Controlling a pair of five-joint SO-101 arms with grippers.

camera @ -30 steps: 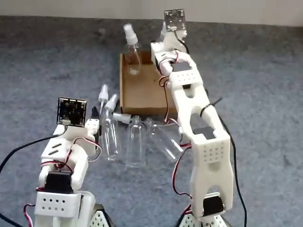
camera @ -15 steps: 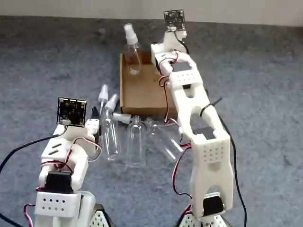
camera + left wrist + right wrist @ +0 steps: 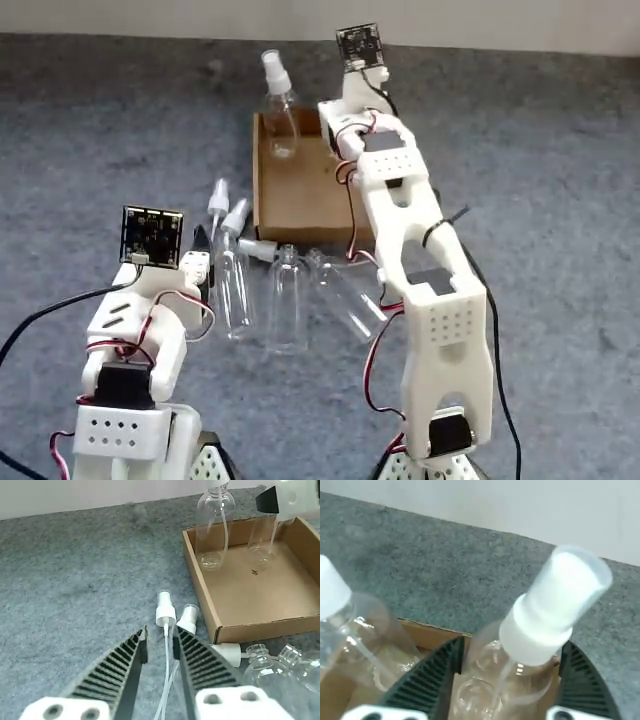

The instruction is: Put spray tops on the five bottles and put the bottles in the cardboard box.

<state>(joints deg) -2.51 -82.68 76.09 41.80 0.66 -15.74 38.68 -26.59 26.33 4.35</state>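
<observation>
Brown cardboard box [image 3: 300, 200], open-topped, on a grey felt-covered tabletop [image 3: 110, 130].

- Contents: first clear plastic bottle with white spray top [image 3: 281, 115], upright in a far corner. Second capped clear bottle [image 3: 552, 615] just beside it, just released and standing loose between the parted fingers of the right gripper [image 3: 512, 647].
- Left gripper [image 3: 159, 632]: low over the tabletop near the box, fingers narrowly parted and gripping nothing. The thin tube of a loose white spray top [image 3: 165, 614] runs between them.
- Lying beside the box: third capped bottle [image 3: 233, 285]; uncapped clear bottle [image 3: 287, 300]; second uncapped bottle [image 3: 345, 295]; another loose spray top [image 3: 257, 249] near their necks.
</observation>
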